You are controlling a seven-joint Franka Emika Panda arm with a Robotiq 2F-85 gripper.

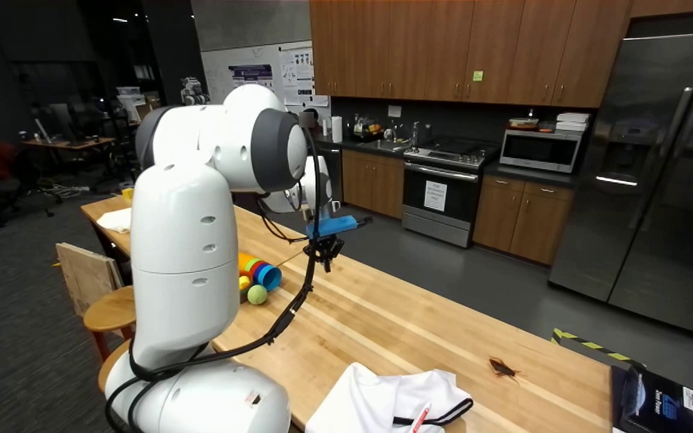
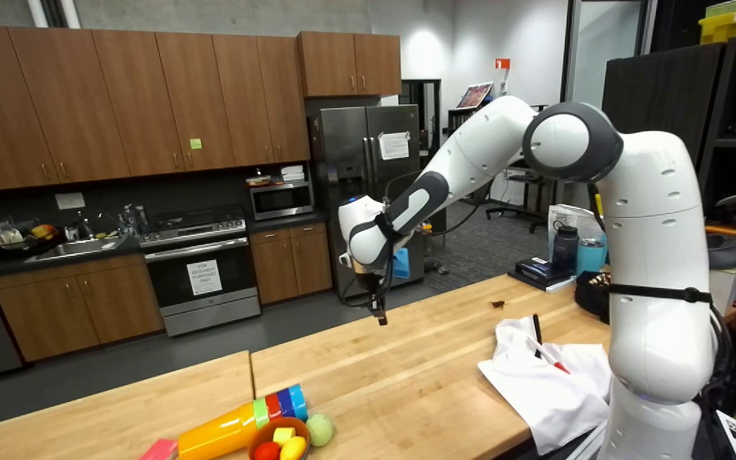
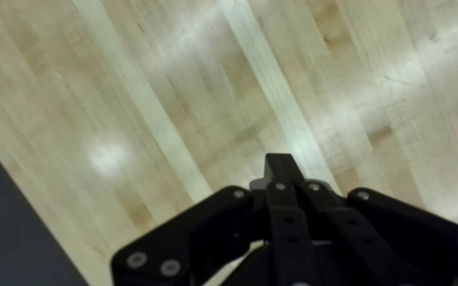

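Wrist view: hand [image 3: 286, 169] pressed together above broad stretch of tabletop [image 3: 197, 99], its edge [image 3: 36, 201] at lower left.

Black hand [image 3: 284, 169], white-and-grey arm [image 2: 480, 147], pale-striped tan tabletop [image 2: 368, 367], white cloth [image 2: 553, 399], yellow-green ball [image 2: 321, 430], yellow-black striped tape [image 1: 592, 345]

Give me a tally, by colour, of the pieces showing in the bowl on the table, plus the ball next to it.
Yellow: 2 (block, oval piece)
Red: 1 (round piece)
Yellow-green: 1 (ball)
Total: 4 in view; anything lower in the bowl would be hidden.
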